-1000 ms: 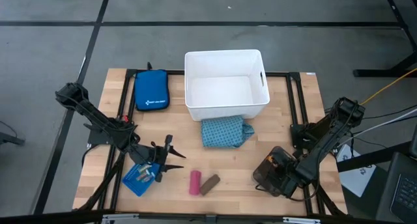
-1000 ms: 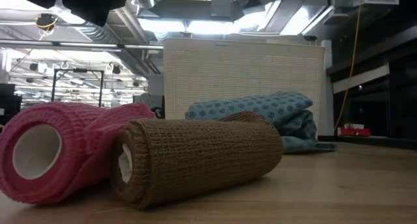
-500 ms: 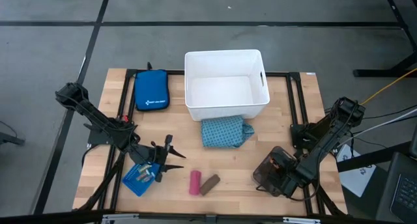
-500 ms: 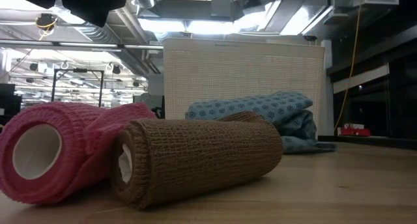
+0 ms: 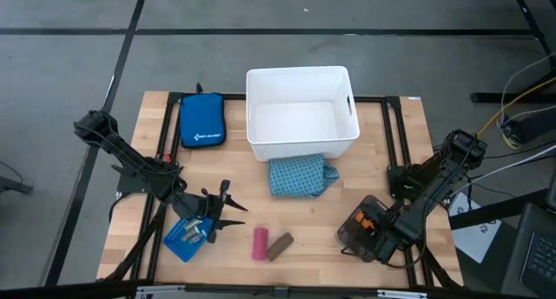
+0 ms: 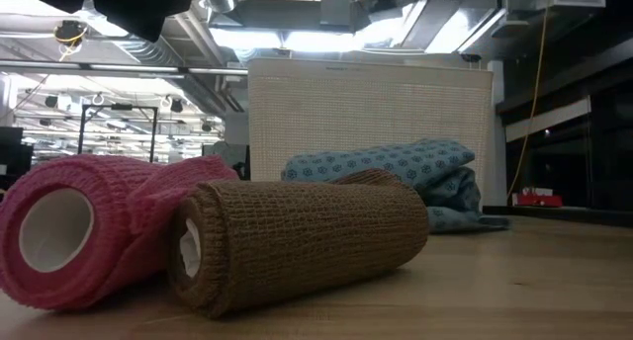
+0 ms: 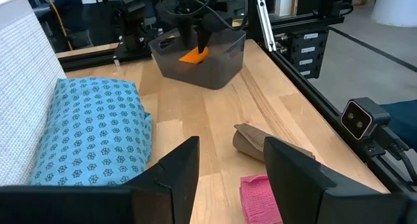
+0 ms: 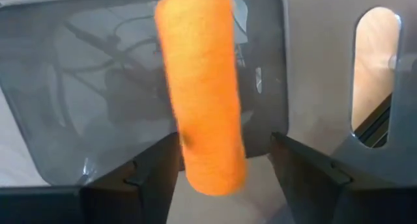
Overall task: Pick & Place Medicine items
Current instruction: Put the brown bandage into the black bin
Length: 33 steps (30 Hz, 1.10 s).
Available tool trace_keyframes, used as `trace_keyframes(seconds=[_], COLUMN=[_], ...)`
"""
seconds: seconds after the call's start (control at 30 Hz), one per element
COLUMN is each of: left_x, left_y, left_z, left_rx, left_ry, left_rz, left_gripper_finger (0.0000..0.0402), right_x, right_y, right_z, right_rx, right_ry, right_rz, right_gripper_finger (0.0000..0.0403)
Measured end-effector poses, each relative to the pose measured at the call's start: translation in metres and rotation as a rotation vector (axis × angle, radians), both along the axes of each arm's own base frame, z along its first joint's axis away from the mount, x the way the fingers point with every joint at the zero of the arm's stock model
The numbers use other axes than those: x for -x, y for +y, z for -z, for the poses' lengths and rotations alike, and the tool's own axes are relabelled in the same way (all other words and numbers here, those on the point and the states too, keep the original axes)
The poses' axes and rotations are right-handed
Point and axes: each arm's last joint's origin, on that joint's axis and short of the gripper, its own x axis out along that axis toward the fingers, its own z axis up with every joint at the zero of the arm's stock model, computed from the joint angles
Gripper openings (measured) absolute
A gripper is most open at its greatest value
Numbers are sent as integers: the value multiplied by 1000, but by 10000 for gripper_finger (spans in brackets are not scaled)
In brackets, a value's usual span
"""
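The pink tube (image 5: 259, 244) and the brown-grey stick (image 5: 280, 244) lie side by side on the table near its near edge, close up in the low view as the pink tube (image 6: 79, 241) and the stick (image 6: 297, 236). The teal pack (image 5: 300, 176) lies in front of the white bin. My right gripper (image 5: 369, 222) is open inside the dark grey bin (image 5: 347, 238), with the blurred orange tube (image 8: 202, 94) between its fingers. My left gripper (image 5: 231, 209) is open above the table beside a light-blue tray (image 5: 185, 238) that carries small bits. My right gripper comes down into the grey bin from above, its fingers (image 8: 150, 172) on either side of the orange tube's lower end (image 8: 212, 165). A gap shows on one side of the tube. Whether the fingers touch it, I cannot tell.
A tall white bin (image 5: 301, 112) stands at the far middle of the table, and a dark blue zipped pouch (image 5: 201, 120) lies to its left. Bare wood lies between the teal pack and the grey bin (image 7: 202, 64). Black frame rails run along the left and right table edges.
In the high view more of the orange tube shows inside the grey bin under my right gripper than one second ago. My right gripper has opened wider and shifted slightly; my left arm and the other things have kept still.
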Motion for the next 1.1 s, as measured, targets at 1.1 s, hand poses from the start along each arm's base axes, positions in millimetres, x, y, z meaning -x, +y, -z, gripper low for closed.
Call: trace_keyframes(seconds=[1.1], left_x=[0], left_y=[0], left_z=[0], left_rx=[-2], left_ry=[0], left_rz=[0], left_gripper_finger=[168], right_x=[-126], right_y=[63], right_z=[-112], right_rx=[349], right_ry=[-1041], right_rz=[-920], right_gripper_finger=[210])
